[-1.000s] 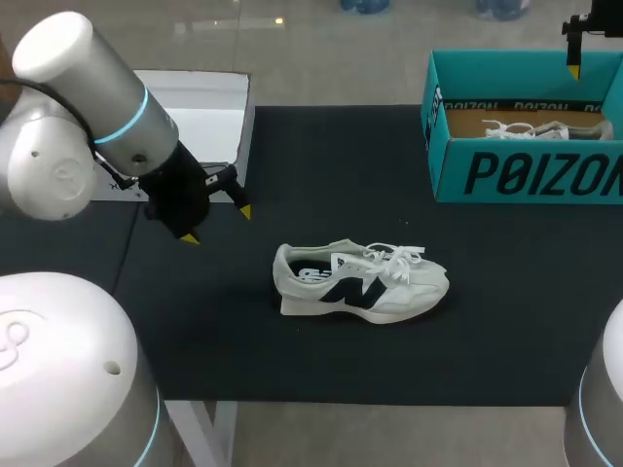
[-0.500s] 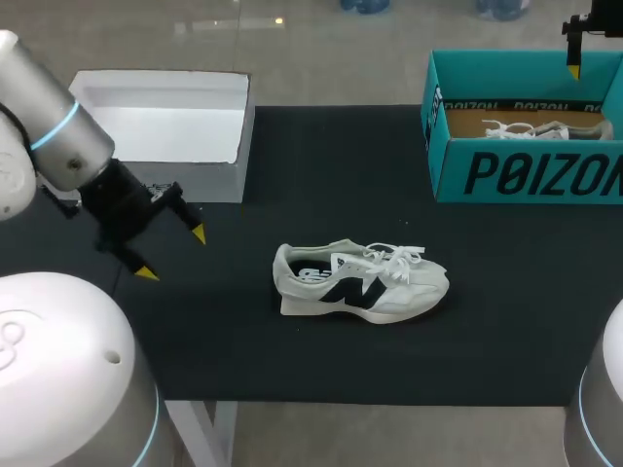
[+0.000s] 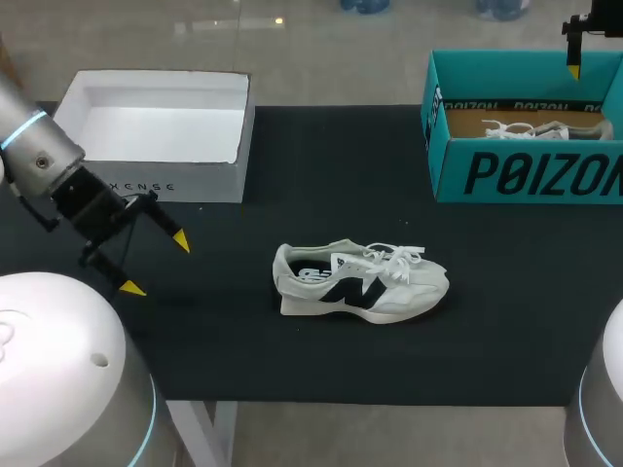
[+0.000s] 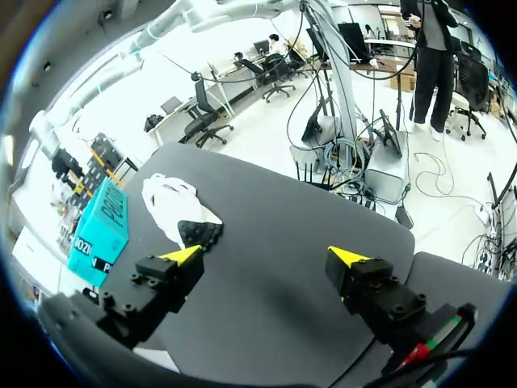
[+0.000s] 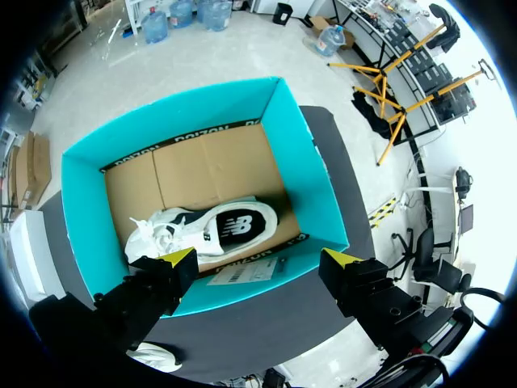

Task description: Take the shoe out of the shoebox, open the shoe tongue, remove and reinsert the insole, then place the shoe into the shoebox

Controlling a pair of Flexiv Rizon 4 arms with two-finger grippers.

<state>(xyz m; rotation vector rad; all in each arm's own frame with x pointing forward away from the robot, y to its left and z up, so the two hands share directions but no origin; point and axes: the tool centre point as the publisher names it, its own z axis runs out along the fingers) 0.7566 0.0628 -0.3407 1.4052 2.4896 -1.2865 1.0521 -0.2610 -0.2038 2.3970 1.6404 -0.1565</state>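
My right hand (image 5: pixel 258 259) hangs released over the teal shoebox (image 5: pixel 87 210), where a boxed shoe (image 5: pixel 210 226) lies. My left hand (image 4: pixel 266 256), released too, has the loose shoe (image 4: pixel 167 202) ahead of it on the desk (image 4: pixel 266 202).

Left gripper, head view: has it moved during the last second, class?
Yes. The left gripper has drawn back leftward and toward the table's near edge, away from the shoe, clear of the white box.

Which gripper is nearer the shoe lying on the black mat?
Left. The left gripper is open beyond the heel end of the shoe, not touching it; the right gripper hangs open above the teal shoebox, farther off.
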